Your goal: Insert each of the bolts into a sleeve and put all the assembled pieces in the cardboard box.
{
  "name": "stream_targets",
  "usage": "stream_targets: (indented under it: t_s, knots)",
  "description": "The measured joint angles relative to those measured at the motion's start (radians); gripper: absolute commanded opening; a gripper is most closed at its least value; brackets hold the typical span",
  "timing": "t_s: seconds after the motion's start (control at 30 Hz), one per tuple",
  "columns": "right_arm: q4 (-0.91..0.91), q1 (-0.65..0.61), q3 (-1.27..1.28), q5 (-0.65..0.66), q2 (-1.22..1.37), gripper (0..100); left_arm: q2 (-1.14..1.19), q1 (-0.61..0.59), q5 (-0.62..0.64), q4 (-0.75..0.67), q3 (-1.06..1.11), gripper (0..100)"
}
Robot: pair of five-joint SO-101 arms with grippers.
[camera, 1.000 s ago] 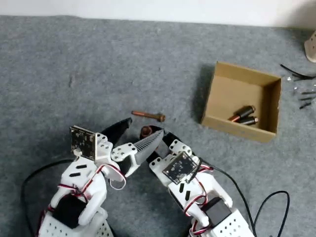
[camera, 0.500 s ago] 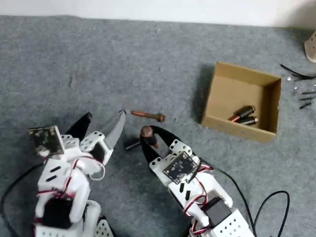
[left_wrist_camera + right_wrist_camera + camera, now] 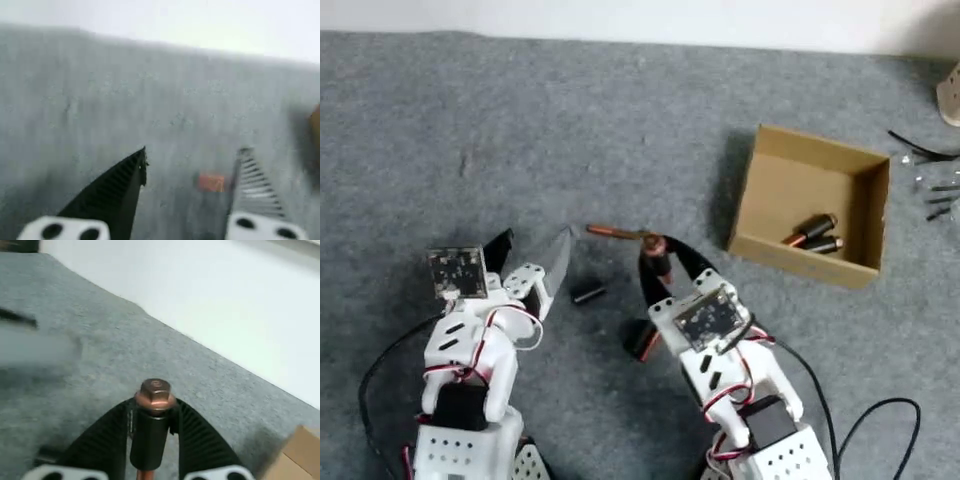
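My right pincer (image 3: 153, 407) clamps a copper bolt (image 3: 156, 390) seated in a black sleeve (image 3: 149, 437); left pincer (image 3: 194, 157) gapes empty. Next, I reckon: carry it to the brown cardboard box (image 3: 798, 262), ahead-right of the right pincer.

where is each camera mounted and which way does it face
high view: fixed overhead, facing down on the grey mat; shows left arm, right arm, cardboard box, loose bolt, loose sleeve.
left wrist view: on the left wrist, facing across the mat between its open left jaws.
right wrist view: on the right wrist, facing the white wall past the right jaws, shut on a sleeved bolt.
shared: high and right wrist views both show the sleeved bolt and the cardboard box.
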Motion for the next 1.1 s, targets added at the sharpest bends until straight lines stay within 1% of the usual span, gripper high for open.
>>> stream_targets:
  t_s: [0.07,0.17,0.27,0.47,0.73,0.83,0.93,1.0,1.1]
  knots:
    - [0.029,0.031,0.0,0.0,0.0,0.4,0.002,0.0,-0.008,-0.025,0.002,0]
    - [0.087,0.068,0.0,-0.017,0.0,0.4,0.002,0.0,-0.086,-0.037,0.002,1]
    - [0.124,0.118,0.0,-0.054,0.0,0.4,0.002,0.0,-0.121,-0.04,0.002,1]
    - [0.124,0.262,0.0,-0.123,0.0,0.4,0.002,0.0,-0.129,-0.04,0.002,1]
    - [0.123,0.353,-0.012,-0.141,-0.002,0.4,0.002,0.0,-0.129,-0.038,0.002,1]
    - [0.072,0.364,-0.015,-0.141,0.002,0.4,0.002,0.0,-0.129,-0.038,0.002,1]
    - [-0.003,0.373,-0.015,-0.141,0.075,0.4,0.002,0.0,-0.129,-0.038,0.002,1]
    - [-0.06,0.37,-0.037,-0.141,0.17,0.4,0.002,0.0,-0.129,-0.038,0.002,1]
    - [-0.13,0.37,-0.137,-0.141,0.373,0.4,0.002,0.0,-0.129,-0.038,0.002,1]
